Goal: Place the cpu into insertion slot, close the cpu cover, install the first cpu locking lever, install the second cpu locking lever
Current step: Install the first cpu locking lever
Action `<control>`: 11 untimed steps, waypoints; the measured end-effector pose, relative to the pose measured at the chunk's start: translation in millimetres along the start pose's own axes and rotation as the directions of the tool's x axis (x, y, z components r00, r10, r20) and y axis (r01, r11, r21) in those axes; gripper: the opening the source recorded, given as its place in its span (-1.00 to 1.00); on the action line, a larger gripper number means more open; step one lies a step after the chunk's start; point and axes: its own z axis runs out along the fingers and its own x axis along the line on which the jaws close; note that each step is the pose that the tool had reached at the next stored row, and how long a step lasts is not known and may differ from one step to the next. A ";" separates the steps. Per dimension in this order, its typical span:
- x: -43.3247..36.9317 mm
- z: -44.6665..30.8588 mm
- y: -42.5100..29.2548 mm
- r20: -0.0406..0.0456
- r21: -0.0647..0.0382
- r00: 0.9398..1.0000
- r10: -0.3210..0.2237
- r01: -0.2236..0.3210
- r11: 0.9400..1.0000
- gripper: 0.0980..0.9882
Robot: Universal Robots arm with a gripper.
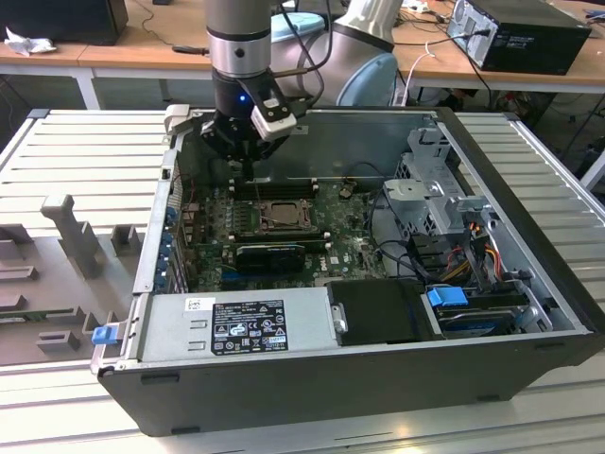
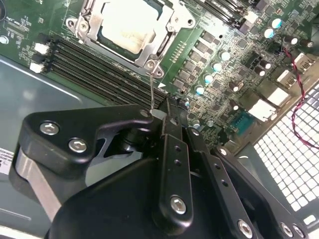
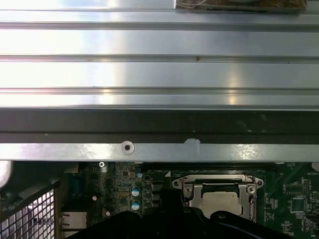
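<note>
The pale cpu [image 2: 127, 25] lies flat in the insertion slot [image 1: 274, 216] on the green board. Around it the grey cpu cover [image 2: 168, 37] lies down, its window showing the chip. A thin wire cpu locking lever [image 2: 151, 89] stands up from the socket's corner screw. My gripper [image 2: 160, 115] is shut on the lever's upper end, just beside the socket over the memory slots. In the exterior view the gripper [image 1: 248, 163] hangs over the far edge of the socket. The first wrist view shows the cpu [image 3: 219, 201] inside the cover [image 3: 192, 191].
Long black memory slots [image 2: 99, 64] run beside the socket. A black graphics card [image 1: 269, 253] lies just in front of it. The power supply [image 1: 236, 326] lines the case front, and a drive cage [image 1: 444, 189] with cables stands at the exterior view's right.
</note>
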 end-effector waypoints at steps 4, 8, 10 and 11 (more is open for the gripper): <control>-5.0 0.0 0.0 0.000 0.000 1.000 0.000 0.000 1.000 -0.98; -8.4 0.1 0.0 0.000 0.000 1.000 0.000 0.000 1.000 -0.98; -10.6 0.2 0.0 0.000 0.000 1.000 0.000 0.000 1.000 -0.98; -11.4 0.2 0.0 0.000 0.000 1.000 0.000 0.000 1.000 -0.98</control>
